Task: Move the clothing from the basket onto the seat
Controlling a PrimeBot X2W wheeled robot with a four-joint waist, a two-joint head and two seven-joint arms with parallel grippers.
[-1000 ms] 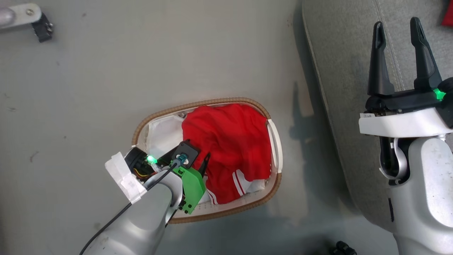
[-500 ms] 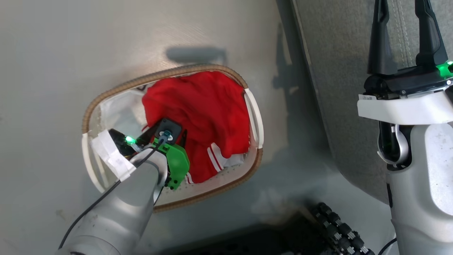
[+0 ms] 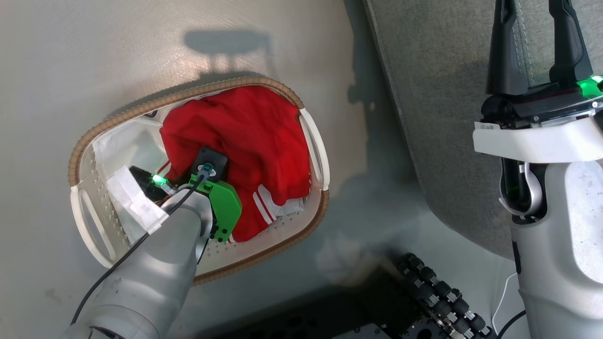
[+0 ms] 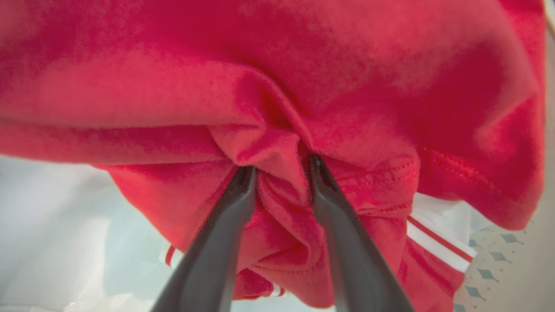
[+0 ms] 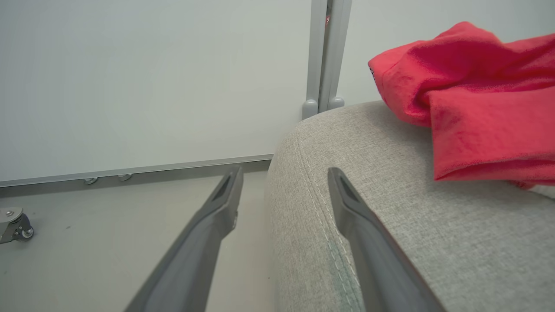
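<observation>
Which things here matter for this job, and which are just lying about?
Job: red garment in the basket, basket, seat, red garment on the seat, left gripper.
Lying about: white liner cloth, caster wheel.

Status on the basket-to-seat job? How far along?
Done: one red garment lies on the seat. In hand: the left gripper pinches a fold of the second red garment, which lies in the basket, not yet lifted. Left: carry it to the seat. The right gripper hangs open over the seat edge, empty.
</observation>
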